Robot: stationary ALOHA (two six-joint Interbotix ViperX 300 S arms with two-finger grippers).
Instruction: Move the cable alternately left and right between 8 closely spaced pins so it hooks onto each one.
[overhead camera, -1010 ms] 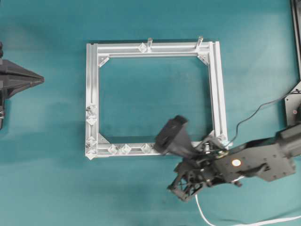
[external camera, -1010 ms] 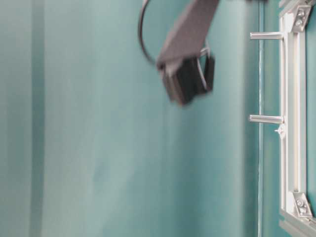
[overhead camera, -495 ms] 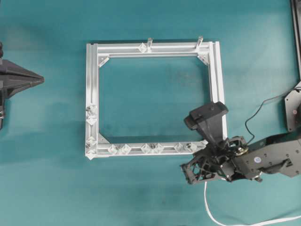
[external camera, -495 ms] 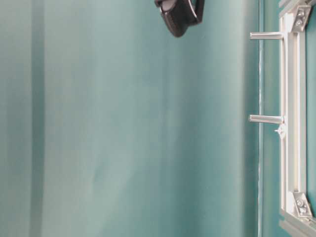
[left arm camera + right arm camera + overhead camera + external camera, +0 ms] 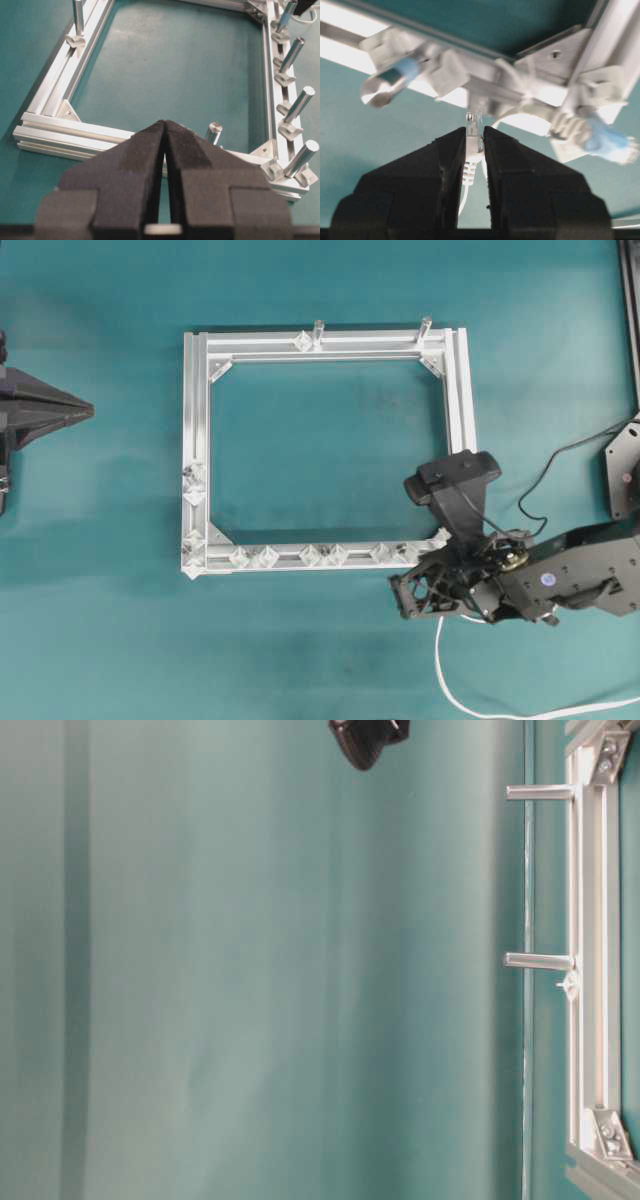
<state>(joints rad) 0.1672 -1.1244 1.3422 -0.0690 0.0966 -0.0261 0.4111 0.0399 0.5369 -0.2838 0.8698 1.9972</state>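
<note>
The silver frame (image 5: 197,420) lies flat with several pins (image 5: 266,557) on its bottom and left rails. In the left wrist view the pins (image 5: 298,105) stand along the right-hand rail. My right gripper (image 5: 412,590) sits just outside the frame's bottom right corner. In the right wrist view it (image 5: 475,131) is shut on the plug end of the white cable (image 5: 472,150), close under the bottom rail and a blurred pin (image 5: 390,80). The cable (image 5: 440,660) trails down and off to the right. My left gripper (image 5: 88,410) rests at the far left, shut (image 5: 165,123) with nothing in it.
Two taller grey posts (image 5: 319,330) (image 5: 425,324) stand on the top rail, seen side-on as posts (image 5: 538,792) (image 5: 538,961) in the table-level view. A dark wire (image 5: 545,480) loops by the right arm. Black equipment (image 5: 625,475) sits at the right edge.
My right gripper has swung from the middle of the bottom rail to the frame's bottom right corner, carrying the cable. Its camera has left the table-level view's centre. The left arm has not moved.
</note>
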